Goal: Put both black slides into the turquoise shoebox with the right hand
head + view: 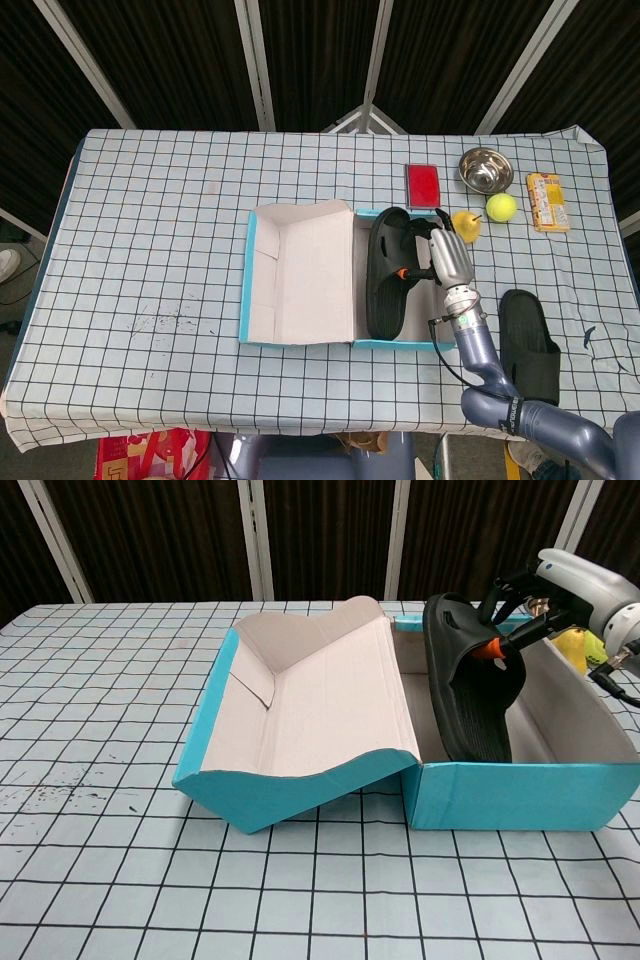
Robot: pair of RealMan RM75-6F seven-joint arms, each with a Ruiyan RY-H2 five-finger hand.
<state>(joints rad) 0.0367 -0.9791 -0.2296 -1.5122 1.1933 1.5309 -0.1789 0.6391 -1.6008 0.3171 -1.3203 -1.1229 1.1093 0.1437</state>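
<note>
The turquoise shoebox [300,338] is seen open, its lid [300,705] folded out on the far side from the right hand [447,262], the tray lying directly below the fingers. One black slide [468,685] is held in the right hand, pinched at its upper edge, tilted on its side with its lower end inside the tray; whether it rests on the floor cannot be told. The step in hand is judged to be the lowering and release. It is best done by letting the slide be laid flat against the lid-side part of the tray, so that room is kept for its mate. The second slide [530,340] lies on the table [150,250] just outboard of the right forearm. The left hand is not seen.
</note>
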